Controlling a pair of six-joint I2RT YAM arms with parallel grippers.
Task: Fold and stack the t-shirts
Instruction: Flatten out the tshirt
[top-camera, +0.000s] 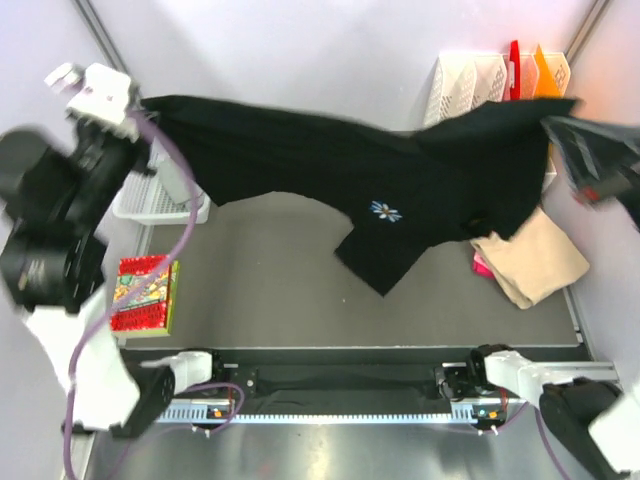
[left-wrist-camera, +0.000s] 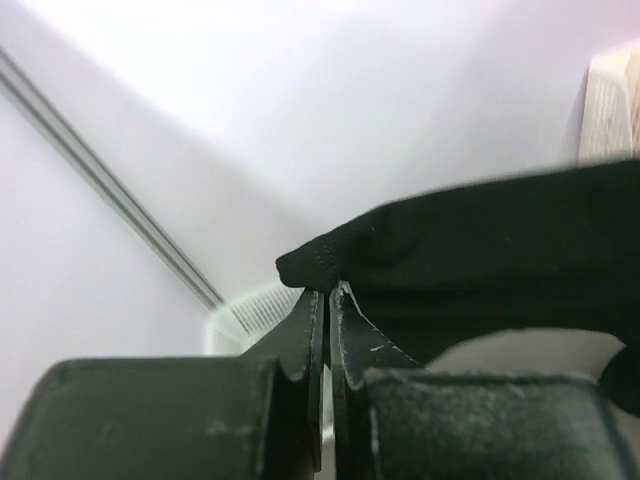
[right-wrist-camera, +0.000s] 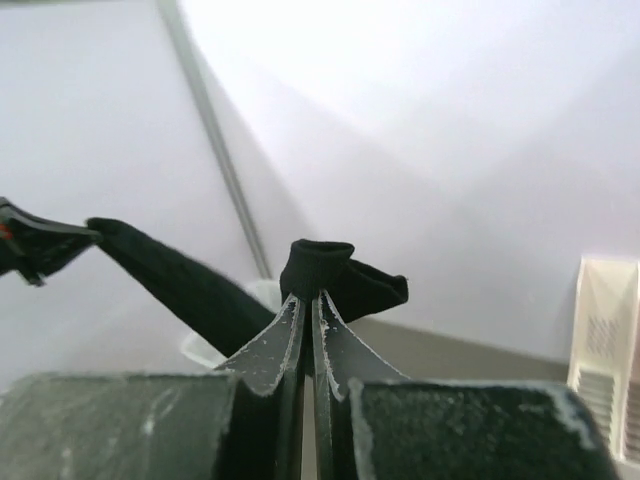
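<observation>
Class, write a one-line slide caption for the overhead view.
The left gripper and right gripper hold the black t-shirt stretched above the table, tan shirt lying at right.

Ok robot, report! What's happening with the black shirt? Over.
Left gripper shut on black t-shirt. Right gripper shut on it too. Shirt held up, stretched between them. Tan shirt lies below its right end.

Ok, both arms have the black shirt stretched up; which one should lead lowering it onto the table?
Left, probably. Both jaws are shut on the black t-shirt, but the end at the right gripper hangs over the tan shirt, while bare table lies near the left gripper.
</observation>
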